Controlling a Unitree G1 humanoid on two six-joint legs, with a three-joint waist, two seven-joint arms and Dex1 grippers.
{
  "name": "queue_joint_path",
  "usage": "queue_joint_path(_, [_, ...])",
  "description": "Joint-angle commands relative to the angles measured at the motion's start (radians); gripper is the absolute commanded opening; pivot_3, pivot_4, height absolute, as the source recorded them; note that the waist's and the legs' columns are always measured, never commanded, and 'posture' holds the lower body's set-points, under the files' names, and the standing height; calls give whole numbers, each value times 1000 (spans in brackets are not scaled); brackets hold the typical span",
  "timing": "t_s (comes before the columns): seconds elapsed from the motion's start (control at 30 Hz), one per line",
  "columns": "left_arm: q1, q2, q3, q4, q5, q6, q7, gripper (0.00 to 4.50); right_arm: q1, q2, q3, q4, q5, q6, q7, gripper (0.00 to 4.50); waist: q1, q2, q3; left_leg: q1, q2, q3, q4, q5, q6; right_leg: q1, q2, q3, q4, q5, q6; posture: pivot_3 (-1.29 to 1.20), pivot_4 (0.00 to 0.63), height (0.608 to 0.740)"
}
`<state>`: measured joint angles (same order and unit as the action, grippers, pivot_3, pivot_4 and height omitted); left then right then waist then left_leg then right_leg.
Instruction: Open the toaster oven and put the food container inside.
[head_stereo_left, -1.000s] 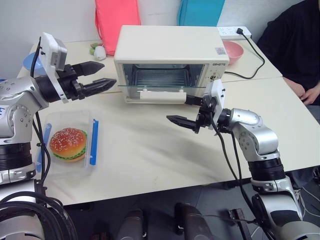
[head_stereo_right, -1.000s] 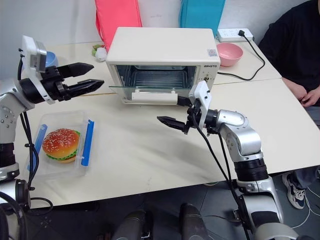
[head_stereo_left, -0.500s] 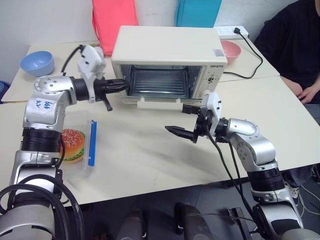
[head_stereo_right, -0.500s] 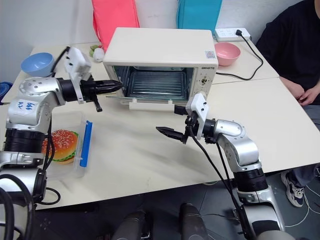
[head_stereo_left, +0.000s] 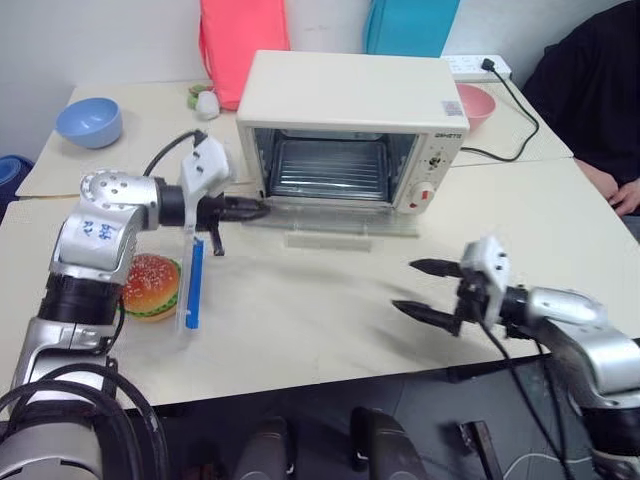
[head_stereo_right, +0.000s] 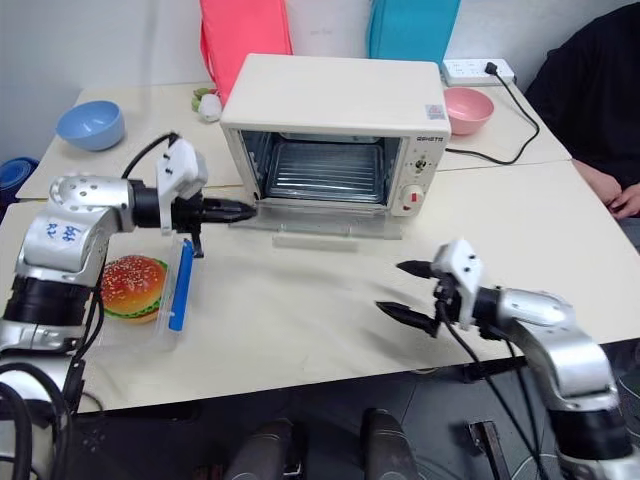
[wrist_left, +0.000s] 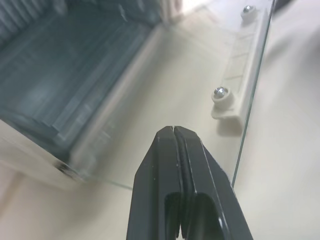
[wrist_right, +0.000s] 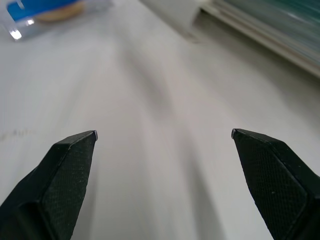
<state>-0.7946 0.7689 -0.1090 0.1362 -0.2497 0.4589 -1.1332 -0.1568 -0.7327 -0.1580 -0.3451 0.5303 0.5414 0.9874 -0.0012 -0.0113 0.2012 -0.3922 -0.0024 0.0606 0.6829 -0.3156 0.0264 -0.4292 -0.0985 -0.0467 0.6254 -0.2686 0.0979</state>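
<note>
The cream toaster oven (head_stereo_left: 352, 95) stands at the middle back of the table. Its glass door (head_stereo_left: 335, 217) lies folded down flat, and the wire rack (head_stereo_right: 322, 170) shows inside. My left gripper (head_stereo_left: 260, 209) is shut with nothing in it. Its tip (wrist_left: 173, 131) hovers at the door's left corner, and I cannot tell whether it touches the glass. The clear food container (head_stereo_left: 170, 288), with blue clips and a burger inside, sits on the table left of the oven, partly behind my left arm. My right gripper (head_stereo_left: 405, 285) is wide open and empty, low over the table's front right (wrist_right: 164, 132).
A blue bowl (head_stereo_left: 88, 120) sits at the far left and a pink bowl (head_stereo_left: 472, 104) behind the oven's right side. A power strip (head_stereo_left: 480, 66) with its black cable lies at the back right. A person in black (head_stereo_left: 600, 90) sits at the right edge.
My left gripper shut and came down and right to the door's left corner. My right gripper drew back from the door handle toward the front right. The door now lies lower.
</note>
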Motion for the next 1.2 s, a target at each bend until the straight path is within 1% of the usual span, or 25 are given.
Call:
queue_joint_path(0.03, [22,33,-42,-100,21,32,-31,28,9,-43,-126,-123,131,58,-3,4500,0,0,0,1,0,0,0,0,0,1,0,0,0,0,1,0,150,740])
queue_joint_path(0.13, [0,10,-76,-58,80,47,26,28,-10,-50,-155,-152,181,91,-35,4500,3,-1,0,3,1,0,0,0,3,3,0,0,-4,1,2,0,150,740])
queue_joint_path(0.23, [-27,-22,-113,1,144,43,78,28,-24,-57,-162,-181,218,113,-52,4500,5,-1,0,4,1,-1,0,1,3,3,-1,0,-3,1,2,0,150,740])
queue_joint_path(0.3, [-29,-26,-130,9,161,49,71,28,-31,-61,-164,-193,238,123,-59,4500,6,-1,0,3,1,-1,0,1,3,3,0,0,-3,1,2,0,150,740])
queue_joint_path(0.43, [11,5,-150,-44,167,34,13,28,-65,-72,-171,-201,283,136,-67,4500,5,-1,0,2,0,0,0,2,1,2,0,0,0,1,2,0,150,740])
queue_joint_path(0.57, [4,-4,-75,-78,122,120,46,28,-113,-82,-170,-185,322,148,-72,4500,4,-1,0,1,-1,1,0,1,3,1,-2,1,-2,2,3,0,150,740])
queue_joint_path(0.67, [-16,-7,55,-158,14,297,86,28,-149,-97,-144,-161,317,142,-49,4500,3,-1,0,0,-1,0,0,1,3,2,-3,1,-3,2,4,0,150,740])
queue_joint_path(0.77, [-25,-18,228,-295,-138,565,150,621,-184,-110,-121,-133,312,137,-10,4500,2,-1,0,0,0,0,0,2,3,1,-4,1,-3,2,4,0,150,740])
queue_joint_path(0.83, [-12,-15,327,-393,-215,736,194,1252,-210,-116,-104,-110,307,137,15,4500,0,-1,0,0,0,-1,0,2,3,2,-5,0,-3,2,4,0,150,740])
queue_joint_path(0.9, [46,-6,479,-566,-273,966,237,1825,-259,-124,-73,-67,300,137,59,4500,-6,-1,0,0,0,0,0,2,2,1,-5,1,-2,2,4,0,150,740])
queue_joint_path(0.93, [88,-3,564,-650,-289,1069,256,2179,-292,-124,-48,-38,293,137,81,4500,-14,-1,0,1,0,0,0,2,2,2,-4,2,-2,2,4,0,150,740])
queue_joint_path(0.97, [136,-8,637,-713,-304,1125,284,2465,-318,-123,-27,-12,286,136,102,4500,-20,-1,0,1,0,1,0,2,2,1,-4,2,-2,2,4,0,150,740])
queue_joint_path(1.0, [170,-13,684,-750,-322,1150,310,2803,-336,-122,-12,6,281,135,117,4500,-24,-1,0,2,1,1,0,2,1,1,-3,2,-2,2,4,0,150,740])
queue_joint_path(1.03, [224,-40,758,-785,-362,1156,350,3097,-350,-124,2,24,280,136,141,4500,-24,-1,0,2,1,0,0,2,1,1,-4,2,-1,2,4,0,150,740])
queue_joint_path(1.1, [340,-112,907,-857,-443,1156,447,3729,-392,-115,39,74,264,127,183,4500,-23,-1,0,2,2,-1,0,3,-1,2,-4,2,-2,2,4,0,150,740])
queue_joint_path(1.17, [435,-203,1043,-936,-528,1156,567,4372,-438,-94,81,128,231,98,214,4500,-24,-1,0,3,2,-1,0,3,-1,3,-6,4,-3,2,4,0,150,740])
queue_joint_path(1.2, [472,-251,1100,-983,-560,1156,629,4485,-458,-82,101,149,209,77,226,4500,-24,-3,0,3,2,-2,0,3,-1,3,-7,7,-3,2,4,0,150,740])
